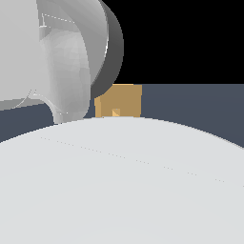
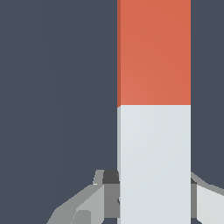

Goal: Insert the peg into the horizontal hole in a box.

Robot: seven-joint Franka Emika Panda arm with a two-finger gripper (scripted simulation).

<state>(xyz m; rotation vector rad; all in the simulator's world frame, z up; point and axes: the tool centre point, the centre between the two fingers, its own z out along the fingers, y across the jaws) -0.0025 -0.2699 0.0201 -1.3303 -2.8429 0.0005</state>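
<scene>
The tool (image 2: 153, 192) is clamped on the peg (image 2: 154, 109): in the wrist view its grey fingers (image 2: 87, 205) sit against both sides of the white half, and the orange-red half extends away from the tool over the dark worktop (image 2: 57, 87). The grasp is therefore complete. No box or hole appears in the wrist view, so the peg tip is judged to be not yet at the opening. In the exterior view the box (image 1: 119, 99) stands on the worktop, partly hidden behind the large pale robot body (image 1: 119, 190) in the foreground; the hole (image 1: 116, 113) shows as a small lighter square at the lower edge of its visible face (the peg itself cannot be seen in this view). Remaining steps, by judgement: carry the peg to the box, align it level with the hole, and push it in.
</scene>
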